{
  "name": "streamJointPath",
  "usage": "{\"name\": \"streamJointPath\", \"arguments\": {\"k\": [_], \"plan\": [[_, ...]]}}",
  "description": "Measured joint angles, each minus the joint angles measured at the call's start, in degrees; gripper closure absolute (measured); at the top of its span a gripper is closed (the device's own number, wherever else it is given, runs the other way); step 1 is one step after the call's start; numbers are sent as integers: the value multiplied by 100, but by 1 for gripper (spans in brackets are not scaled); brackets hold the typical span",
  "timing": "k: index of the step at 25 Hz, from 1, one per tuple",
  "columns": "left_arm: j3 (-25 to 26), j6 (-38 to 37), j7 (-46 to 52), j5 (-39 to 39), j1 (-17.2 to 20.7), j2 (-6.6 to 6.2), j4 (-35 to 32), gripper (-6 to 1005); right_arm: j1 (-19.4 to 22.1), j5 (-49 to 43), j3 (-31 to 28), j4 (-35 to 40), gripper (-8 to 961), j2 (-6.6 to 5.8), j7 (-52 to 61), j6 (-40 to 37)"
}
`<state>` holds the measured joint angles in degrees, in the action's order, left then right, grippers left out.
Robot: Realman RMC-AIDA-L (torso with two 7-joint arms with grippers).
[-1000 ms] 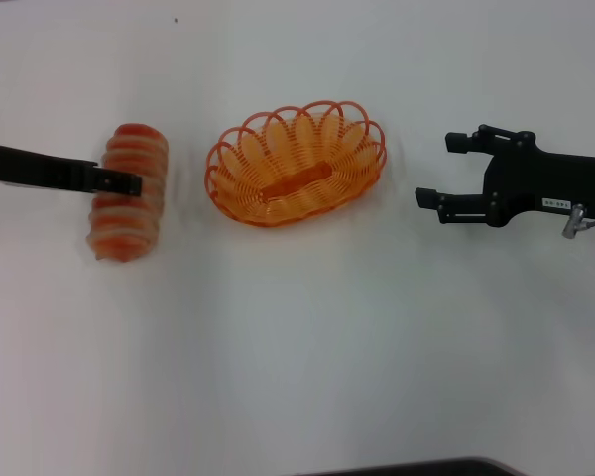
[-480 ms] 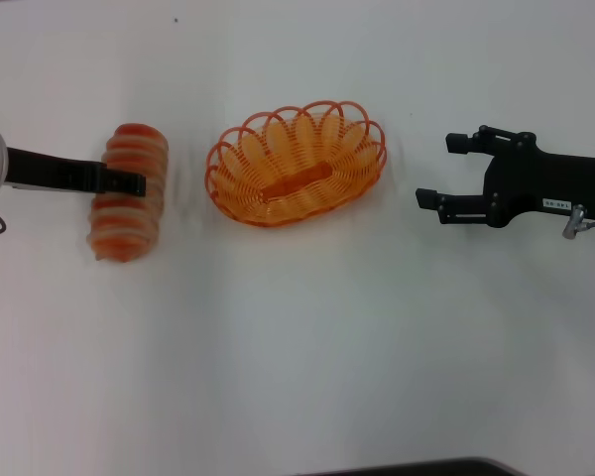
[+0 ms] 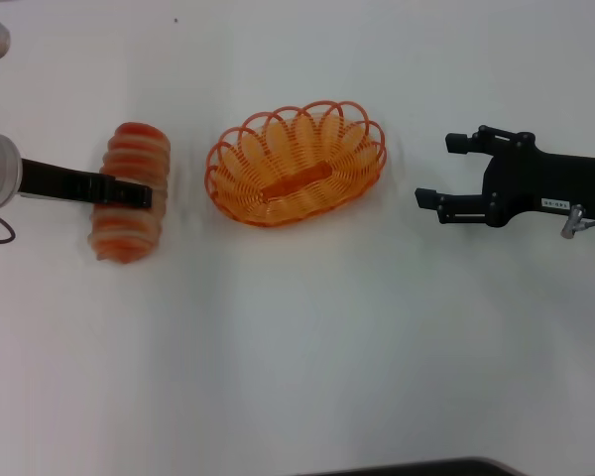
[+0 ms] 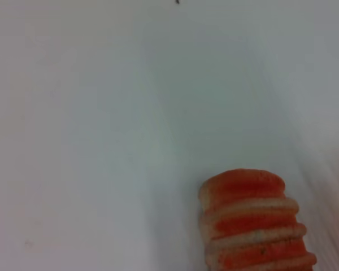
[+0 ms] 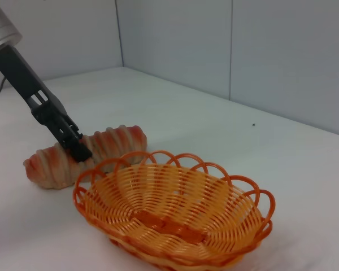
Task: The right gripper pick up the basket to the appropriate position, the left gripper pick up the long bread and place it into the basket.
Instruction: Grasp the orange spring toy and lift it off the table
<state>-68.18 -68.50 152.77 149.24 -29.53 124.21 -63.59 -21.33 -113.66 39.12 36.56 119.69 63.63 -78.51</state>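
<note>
We log the nearest item first: the right claw (image 3: pixel 432 171) hangs at 3 o'clock of the basket (image 3: pixel 296 163), fingers apart, pointing at the basket's near end but well short of it, and it has not shifted over the last second. The basket itself sits on the white surface (image 3: pixel 297 347) in the same spot and at the same tilt as before, empty; we judge its placement step finished or at least paused. Farther off, at 9 o'clock of the basket, lies the long bread (image 3: pixel 129 192), resting flat on the surface and clear of the basket rim. Here is the change: the left claw (image 3: pixel 137 194) has advanced across the loaf, its tip now reaching the loaf's basket-side edge and sitting a little lower on it than a second ago, and the loaf seems nudged slightly. We cannot tell whether its fingers are apart or clamped; the right wrist view shows the left claw (image 5: pixel 74 145) pressed down onto the middle of the long bread (image 5: pixel 104 148), nothing more. We judge the grasp is being settled; lift and transfer toward 3 o'clock remain undone.
</note>
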Motion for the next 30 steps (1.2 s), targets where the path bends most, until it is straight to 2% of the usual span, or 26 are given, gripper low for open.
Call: {"name": "streamJointPath", "arguments": {"k": [15,20,26,30], "plan": [[350,-204,-32,-16,-23,-32,-1,210,-3,2,0,-10,34,2,0,18],[354,-244,-47,-7,-29,-34,-5,399,-3,2,-1,-9,34,2,0,10],[358,-298,-141,-33,2,-48,-177,507,-3,9,-1,-9,33,2,6,-3],[492,-525,-601,-54,7,-42,-447,554,4,25,-15,-9,33,2,8,-29]]}}
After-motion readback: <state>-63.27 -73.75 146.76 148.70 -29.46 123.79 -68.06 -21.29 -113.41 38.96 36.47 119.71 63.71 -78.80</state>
